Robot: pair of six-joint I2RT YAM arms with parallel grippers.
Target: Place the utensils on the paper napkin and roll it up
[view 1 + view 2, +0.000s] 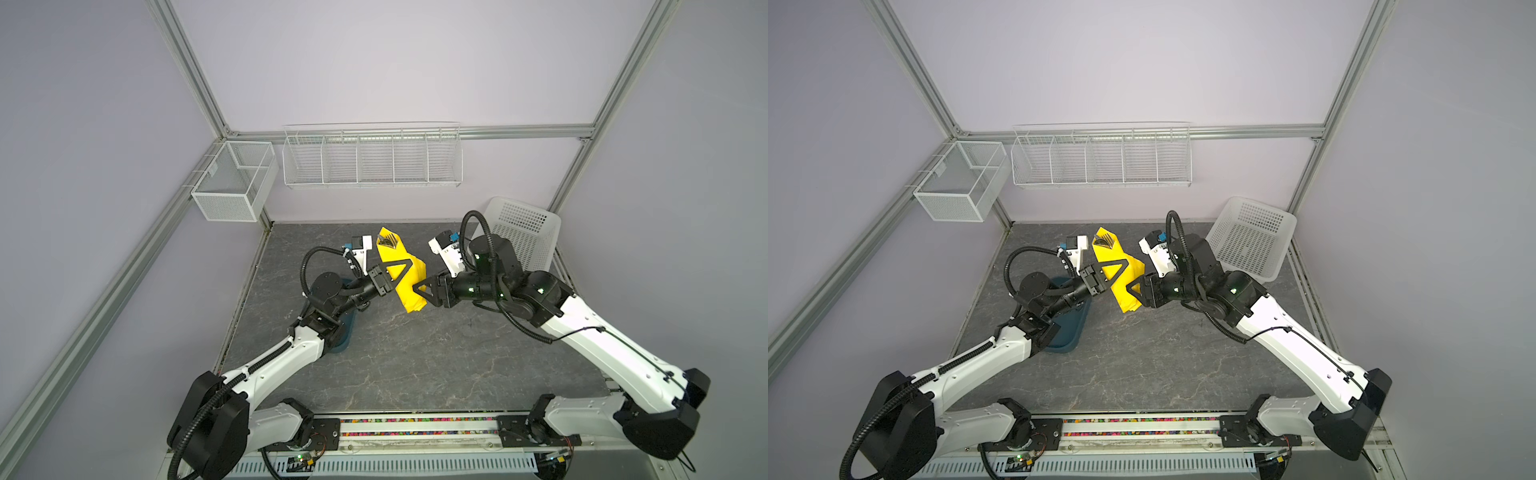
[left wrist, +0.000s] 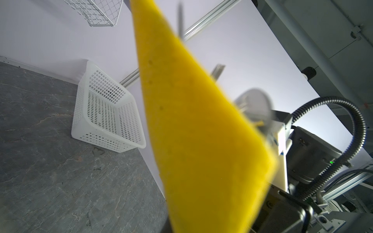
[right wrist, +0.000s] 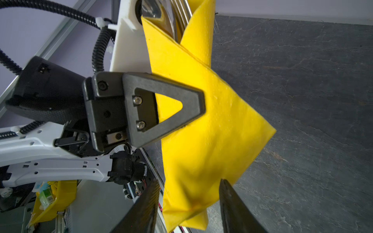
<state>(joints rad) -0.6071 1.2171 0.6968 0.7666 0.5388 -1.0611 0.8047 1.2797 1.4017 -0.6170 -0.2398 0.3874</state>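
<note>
While the napkin (image 3: 222, 131) hides most utensils (image 3: 182, 14), left fingers (image 3: 171, 84) clamp it, right fingers (image 3: 238, 211) apart.

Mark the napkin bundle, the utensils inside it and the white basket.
napkin bundle (image 3: 214, 125): right wrist view, folded face.
utensils (image 3: 181, 12): right wrist view, fork tines.
white perforated basket (image 2: 129, 121): left wrist view, side wall.

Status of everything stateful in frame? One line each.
paper napkin: wrapped into a bundle, apparently lifted.
utensils: inside the bundle, tips poking out one end.
left pincer: shut on paper napkin, mid-length.
right pincer: jaws straddle the bundle's other end; grip unclear.
white basket: empty.
teal tray: partly hidden under left arm; visible part bare.
</note>
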